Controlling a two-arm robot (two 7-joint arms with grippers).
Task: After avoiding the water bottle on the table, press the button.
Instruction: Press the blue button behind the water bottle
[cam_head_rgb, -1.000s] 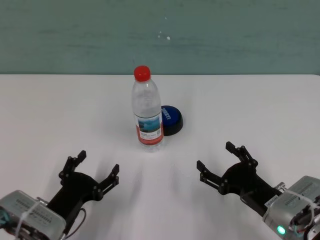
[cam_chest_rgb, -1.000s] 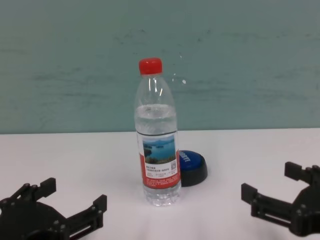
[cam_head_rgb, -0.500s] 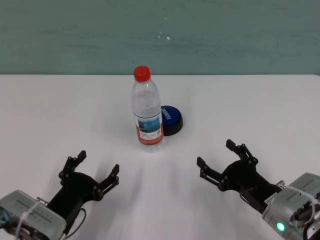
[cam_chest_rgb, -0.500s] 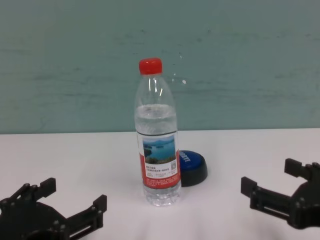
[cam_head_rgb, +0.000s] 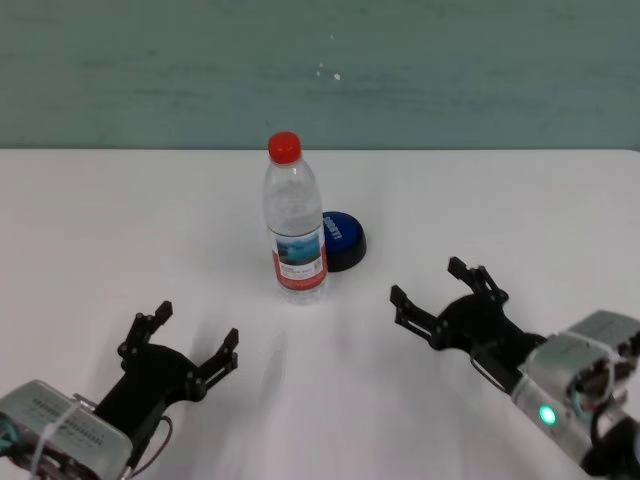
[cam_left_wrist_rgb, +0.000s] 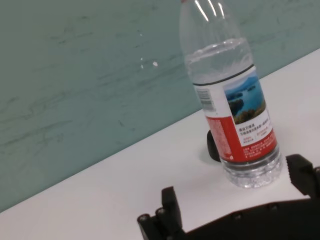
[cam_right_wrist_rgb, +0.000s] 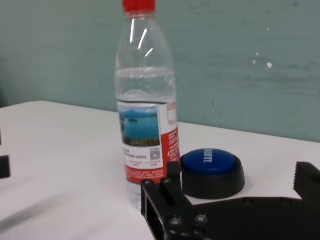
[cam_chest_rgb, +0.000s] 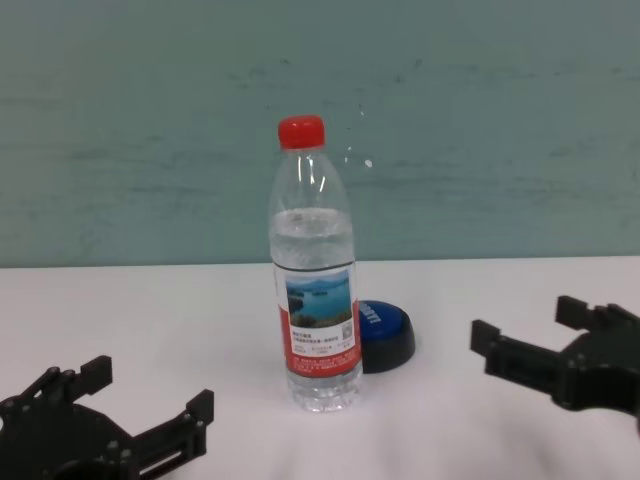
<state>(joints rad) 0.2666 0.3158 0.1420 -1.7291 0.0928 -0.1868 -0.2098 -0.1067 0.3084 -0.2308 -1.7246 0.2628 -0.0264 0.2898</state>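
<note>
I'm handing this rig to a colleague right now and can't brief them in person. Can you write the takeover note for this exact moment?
Right gripper: open, empty, low over the table, near side, to the right of the button.
Left gripper: open, empty, parked at the near left.
Water bottle: upright mid-table, untouched, red cap on.
Button: just behind the bottle and to its right, partly hidden by it in the chest view; its right side is open to approach.
Done: nothing pressed yet.
Left: bring the right gripper in from the right, clear of the bottle, and press the button.
</note>
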